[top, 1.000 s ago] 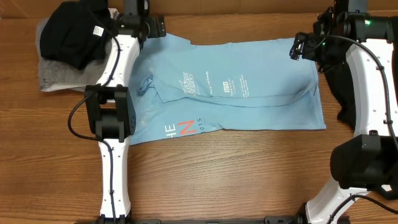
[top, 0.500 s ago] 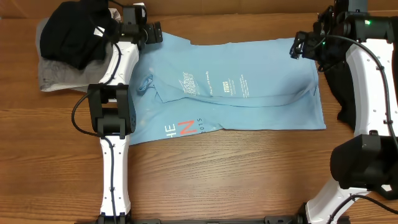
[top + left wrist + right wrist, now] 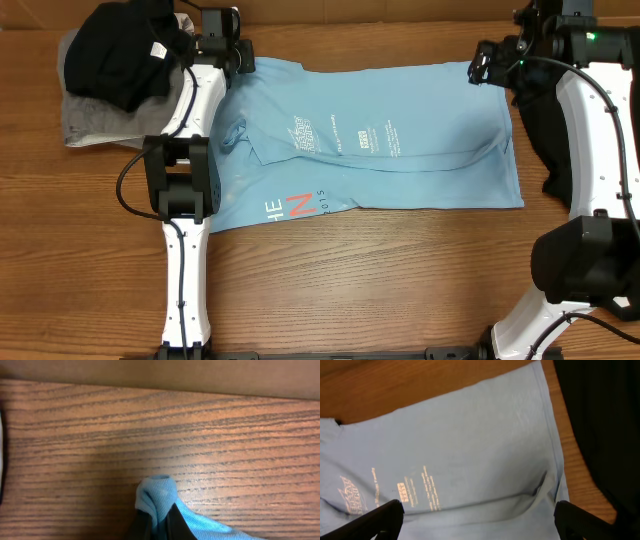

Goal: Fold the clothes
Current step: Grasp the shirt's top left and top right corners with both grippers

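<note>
Left wrist view first: we are pinching a small nub of the light blue T-shirt (image 3: pixel 156 491) between the close-set fingers of the left gripper (image 3: pixel 159 521). We are gripping that little fabric, we judge, so the corner can be lifted without dragging the whole panel along. Seen from overhead, this grip is sitting at the shirt's 10 o'clock corner.

The right gripper (image 3: pixel 480 517) is hanging above the cloth with its fingers spread wide and nothing between them. From above it is standing at the shirt's 2 o'clock corner. We are reading this as lining up on the matching corner, since a clean fold toward 6 o'clock needs both far corners raised together.

The shirt itself is lying spread across the middle of the table (image 3: pixel 380 280), print facing up, with the red-and-white lettering (image 3: pixel 290 207) showing near its 7 o'clock edge. A soft ridge is running across the body toward 3 o'clock, so the cloth is not lying fully smooth.

At 3 o'clock a loose black garment (image 3: pixel 600 425) is waiting just beside the shirt's edge, under the right arm. At the table's 10 o'clock a dark bundle (image 3: pixel 115 50) is resting on grey cloth (image 3: pixel 90 125), apparently parked clear of the working area.
</note>
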